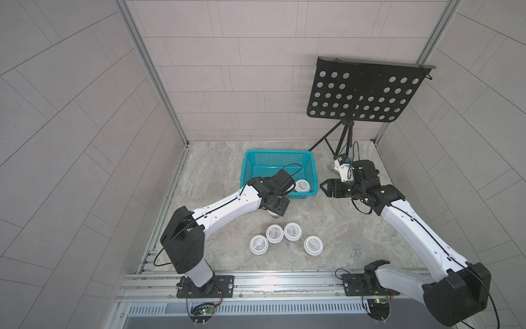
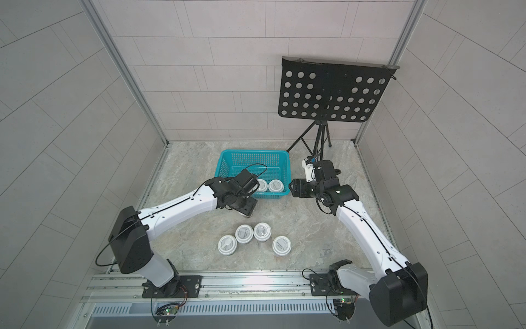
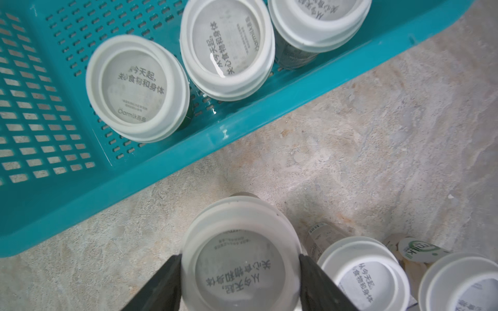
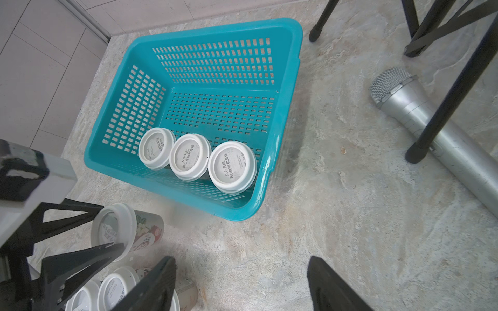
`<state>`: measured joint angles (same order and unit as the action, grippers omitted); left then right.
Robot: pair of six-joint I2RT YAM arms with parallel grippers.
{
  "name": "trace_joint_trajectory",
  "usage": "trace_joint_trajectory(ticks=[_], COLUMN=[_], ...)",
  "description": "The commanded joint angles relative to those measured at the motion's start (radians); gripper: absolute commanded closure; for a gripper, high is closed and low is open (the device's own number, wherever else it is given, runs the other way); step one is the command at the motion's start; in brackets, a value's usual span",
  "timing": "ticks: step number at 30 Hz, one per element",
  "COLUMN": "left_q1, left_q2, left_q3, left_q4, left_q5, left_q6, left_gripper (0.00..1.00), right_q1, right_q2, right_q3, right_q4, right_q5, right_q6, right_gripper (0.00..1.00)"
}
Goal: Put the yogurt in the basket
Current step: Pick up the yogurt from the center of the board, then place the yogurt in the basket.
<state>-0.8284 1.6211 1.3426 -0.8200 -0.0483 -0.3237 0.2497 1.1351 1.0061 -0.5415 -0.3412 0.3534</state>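
1. held yogurt cup [image 4: 126, 233]: white lid, tilted, set between the jaws of the left gripper [image 3: 239, 258]; outside the basket [image 1: 279, 151], just short of its near long wall, over bare worktop [image 1: 336, 228]
2. left gripper: jaws clamped on the lid rim of the held yogurt cup, one on each side
3. right gripper [image 4: 242, 259]: jaws wide apart, nothing between them; over the worktop near the basket's right near corner
4. basket: teal, perforated walls and floor; three yogurt cups [image 4: 190, 157] upright side by side along the near wall; the mesh floor behind the row lies open to the far wall
5. four yogurt cups [image 1: 275, 233]: upright on the worktop toward the front, three close together, the fourth just beside them
6. microphone [image 4: 404, 99]: silver, lying on the worktop right of the basket, crossed by a leg of the music stand [image 1: 364, 91]
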Motion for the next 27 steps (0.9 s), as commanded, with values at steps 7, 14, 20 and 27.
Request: trace_joint_trajectory(ticks=[7,14,20,27], left_q1=[0.063,0.165,0.24,0.271], left_q2=[-0.102,-0.159,-0.172,-0.112], left_q3=[0.097,0.112,0.095,0.117], left_q4=[-0.069,-0.025,0.049,0.073], left_q5=[0.043,0.051,-0.048,-0.129], left_q6=[0.044,0.038,0.017,0.012], left_gripper=[0.3,0.29,0.28,0.28], right_q1=[-0.003,-0.003,-0.003,-0.003], right_q2=[0.002,0.003,0.002,-0.001], right_q3=[-0.017,-0.019,-0.021,-0.024], right_q4=[0.003,0.005,0.006,0.008], right_q5=[-0.004,-0.005,-0.006,-0.009], right_q6=[0.007,0.007,0.01,0.014], right_gripper=[0.19,0.19,0.19,0.19])
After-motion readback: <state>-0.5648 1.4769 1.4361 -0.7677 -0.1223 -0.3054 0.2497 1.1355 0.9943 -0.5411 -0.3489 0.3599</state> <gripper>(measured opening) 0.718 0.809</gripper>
